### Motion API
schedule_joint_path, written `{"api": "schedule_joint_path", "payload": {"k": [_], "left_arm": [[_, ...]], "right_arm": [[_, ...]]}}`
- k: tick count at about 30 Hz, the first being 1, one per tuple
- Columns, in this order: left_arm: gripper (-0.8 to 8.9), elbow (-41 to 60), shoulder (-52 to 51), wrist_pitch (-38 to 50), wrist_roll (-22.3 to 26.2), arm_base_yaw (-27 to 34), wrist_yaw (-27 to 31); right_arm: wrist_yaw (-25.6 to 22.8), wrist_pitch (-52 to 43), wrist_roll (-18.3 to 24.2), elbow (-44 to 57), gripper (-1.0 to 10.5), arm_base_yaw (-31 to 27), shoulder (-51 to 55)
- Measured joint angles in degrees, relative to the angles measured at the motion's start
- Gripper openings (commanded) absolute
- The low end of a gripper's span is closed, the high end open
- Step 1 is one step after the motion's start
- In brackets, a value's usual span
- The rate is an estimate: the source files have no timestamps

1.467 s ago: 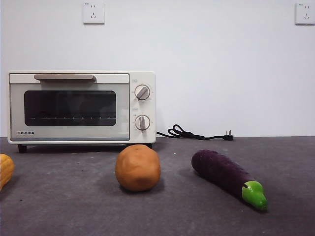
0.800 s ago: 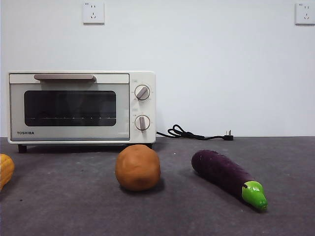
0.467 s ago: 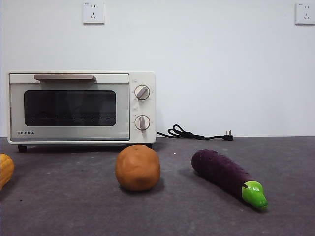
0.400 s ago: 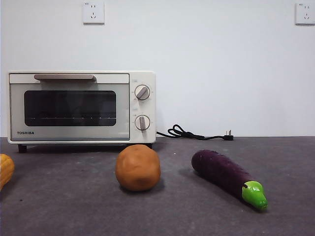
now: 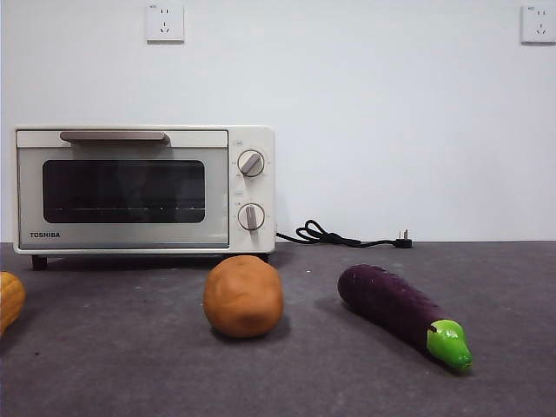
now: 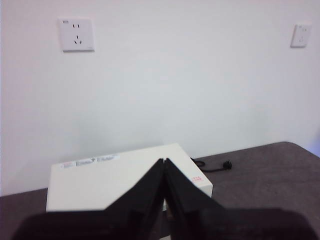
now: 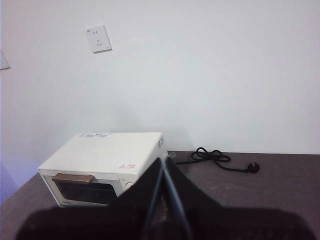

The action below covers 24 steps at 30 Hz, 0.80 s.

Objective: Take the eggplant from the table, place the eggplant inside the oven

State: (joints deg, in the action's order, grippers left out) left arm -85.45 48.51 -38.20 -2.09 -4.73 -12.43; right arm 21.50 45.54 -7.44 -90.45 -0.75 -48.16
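Eggplant (image 5: pixel 401 313) lies on the table (image 5: pixel 130 365) right of the closed oven (image 5: pixel 143 191); both end effectors pressed together.

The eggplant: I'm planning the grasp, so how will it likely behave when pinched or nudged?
The eggplant has a matte purple skin, so it is unlikely to slip between jaws. Its rounded, elongated body lies on its side on the table, so a sideways nudge would probably roll it. It looks like a stiff moulded toy, likely light and keeping its shape.
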Motion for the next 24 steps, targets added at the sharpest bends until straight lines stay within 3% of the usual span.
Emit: {"api": "schedule_joint_path", "payload": {"k": [6,10,12,17,24], "left_arm": [[-0.05,0.00,0.79,-0.20,0.15,0.00,0.00],[-0.05,0.00,1.44,-0.22,0.55,0.00,0.00],[-0.05,0.00,1.81,-0.22,0.61,0.00,0.00],[-0.05,0.00,3.15,-0.61,0.96,0.00,0.00],[-0.05,0.00,5.42,-0.76,2.10,0.00,0.00]], "right_arm": [[0.09,2.86,0.00,-0.07,0.0,0.00,-0.07],[3.89,4.20,0.00,-0.07,0.1,0.00,-0.63],[6.32,4.74,0.02,-0.07,1.1,0.00,-0.98],[12.28,7.21,0.04,-0.07,5.0,0.07,-2.08],[13.46,14.01,0.92,-0.07,5.8,2.45,-3.69]]}}
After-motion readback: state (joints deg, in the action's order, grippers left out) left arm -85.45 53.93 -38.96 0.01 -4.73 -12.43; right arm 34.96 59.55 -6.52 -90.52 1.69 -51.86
